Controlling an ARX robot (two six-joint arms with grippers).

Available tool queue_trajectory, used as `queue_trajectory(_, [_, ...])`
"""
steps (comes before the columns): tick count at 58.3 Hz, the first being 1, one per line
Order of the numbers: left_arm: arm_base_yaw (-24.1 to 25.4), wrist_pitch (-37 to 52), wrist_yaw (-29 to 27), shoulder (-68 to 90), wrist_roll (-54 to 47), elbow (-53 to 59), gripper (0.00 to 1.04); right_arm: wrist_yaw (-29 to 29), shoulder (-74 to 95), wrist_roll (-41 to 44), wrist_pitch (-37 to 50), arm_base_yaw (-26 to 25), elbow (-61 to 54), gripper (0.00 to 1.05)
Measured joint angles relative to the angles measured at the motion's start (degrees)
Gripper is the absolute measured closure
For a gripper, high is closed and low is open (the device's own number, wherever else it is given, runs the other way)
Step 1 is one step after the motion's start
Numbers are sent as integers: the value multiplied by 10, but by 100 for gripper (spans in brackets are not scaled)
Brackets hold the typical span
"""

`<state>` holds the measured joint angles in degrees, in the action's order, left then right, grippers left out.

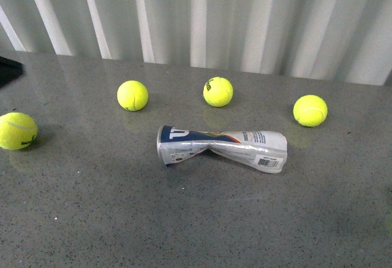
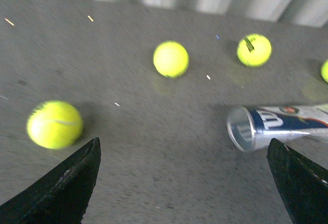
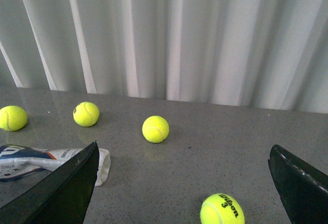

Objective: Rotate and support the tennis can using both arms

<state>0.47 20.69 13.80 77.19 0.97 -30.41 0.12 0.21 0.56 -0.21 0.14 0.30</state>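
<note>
Looking from the front: seeing the tennis can (image 1: 222, 147) lying on its side on the grey tabletop (image 1: 184, 225), crushed at the waist, with the open rim pointing left and the barcode end right; spotting three yellow balls (image 1: 218, 91) beyond the can and a fourth ball (image 1: 17, 130) well off past its rim end. Looking from the left wrist: finding the left gripper (image 2: 183, 144) spread wide and empty, hanging apart from the can (image 2: 266, 126), with the can's rim end showing just past one black finger (image 2: 300, 183). Looking from the right wrist: finding the right gripper (image 3: 184, 147) likewise spread wide and empty, with the can's barcode end (image 3: 51, 160) peeking out beside one finger (image 3: 66, 183) and a numbered ball (image 3: 221, 209) sitting well apart from the can.
</note>
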Motion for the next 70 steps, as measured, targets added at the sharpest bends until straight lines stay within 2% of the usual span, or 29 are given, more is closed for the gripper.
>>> queue_trajectory(3, [-10,0,29,68,30,-26,7,0,0,0,0,0,0,7])
queue_trajectory(11, [-34,12,64,205,87,-80,7,0,0,0,0,0,0,7])
queue_trajectory(22, [-45,62,74,315,150,-133,7,0,0,0,0,0,0,7])
queue_trajectory(61, [-139,205,76,470,321,-219,7,0,0,0,0,0,0,7])
queue_trajectory(70, [-146,262,84,489,397,-223,7,0,0,0,0,0,0,7])
